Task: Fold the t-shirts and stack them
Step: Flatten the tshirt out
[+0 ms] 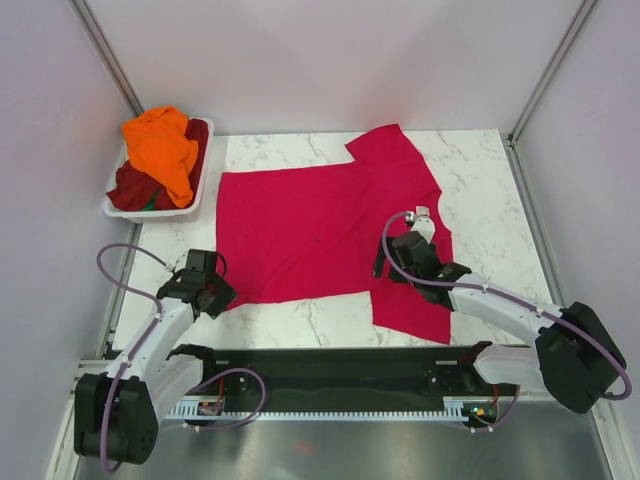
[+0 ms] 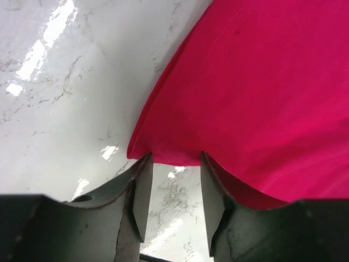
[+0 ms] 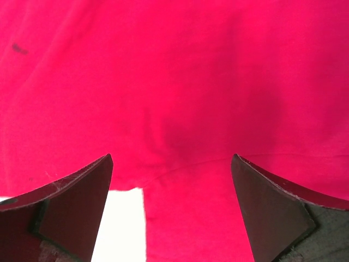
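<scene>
A crimson-pink t-shirt (image 1: pixel 310 225) lies spread flat on the marble table, its white neck label (image 1: pixel 422 212) at the right. My left gripper (image 1: pixel 220 297) is open and empty at the shirt's near-left hem corner; in the left wrist view (image 2: pixel 175 164) that corner (image 2: pixel 139 148) lies just ahead of the fingertips. My right gripper (image 1: pixel 383 264) is open wide and empty over the shirt where the near sleeve (image 1: pixel 412 305) joins the body; the right wrist view (image 3: pixel 172 164) shows that seam below. An orange shirt (image 1: pixel 162 145) and a dark maroon one (image 1: pixel 130 185) sit piled in the basket.
The white plastic basket (image 1: pixel 190 200) stands at the table's far-left corner. Bare marble (image 1: pixel 300 315) runs between the shirt's hem and the near edge. Grey walls close in the table on the left, right and back.
</scene>
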You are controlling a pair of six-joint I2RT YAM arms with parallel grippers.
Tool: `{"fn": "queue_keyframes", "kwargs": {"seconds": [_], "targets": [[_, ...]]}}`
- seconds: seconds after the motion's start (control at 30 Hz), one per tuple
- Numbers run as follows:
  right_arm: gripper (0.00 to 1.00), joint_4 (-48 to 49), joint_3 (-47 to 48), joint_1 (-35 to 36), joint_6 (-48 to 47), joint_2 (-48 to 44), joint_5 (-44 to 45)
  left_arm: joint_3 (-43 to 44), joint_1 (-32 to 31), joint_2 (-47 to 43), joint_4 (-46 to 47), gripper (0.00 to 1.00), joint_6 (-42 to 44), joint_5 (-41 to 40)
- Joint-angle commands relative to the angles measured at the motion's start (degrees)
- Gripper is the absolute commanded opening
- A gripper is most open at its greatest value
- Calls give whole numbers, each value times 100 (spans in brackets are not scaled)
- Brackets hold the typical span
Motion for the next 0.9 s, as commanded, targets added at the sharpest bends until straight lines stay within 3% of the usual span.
{"fn": "queue_keyframes", "kwargs": {"seconds": [0.0,0.07,0.1,0.13,0.17,0.2,0.37,0.5,0.53,0.57,0.6,0.67,0.87], "targets": [[98,-40,-66,-274,10,-286,-36,-27,24,151,360,46,-75,-172],[98,-225,-127,-520,37,-522,-36,-36,24,353,587,35,21,-163],[98,-313,-154,-617,63,-602,-36,-36,24,415,667,24,48,-155],[98,-409,-180,-722,107,-708,-36,-28,24,494,737,19,91,-137],[98,-619,-216,-949,133,-900,-27,7,15,590,825,6,161,-102],[98,-760,-216,-1065,134,-998,25,16,15,617,861,2,180,-67],[98,-1903,-189,-1926,405,-1507,158,-1,15,486,966,2,337,39],[98,-2510,-277,-2656,582,-1693,-290,87,15,145,932,2,487,381],[98,-2598,-286,-2726,625,-1754,-412,104,15,-31,844,34,470,538],[98,-2607,-277,-2727,652,-1772,-440,104,15,-33,748,53,435,601],[98,-2616,-269,-2727,696,-1781,-449,113,15,-216,642,69,400,636],[98,-2538,-208,-2736,740,-1720,-536,131,-20,-383,378,87,312,567],[98,-2098,12,-2736,635,-1061,-1019,139,-64,-209,62,83,-4,320]]}}
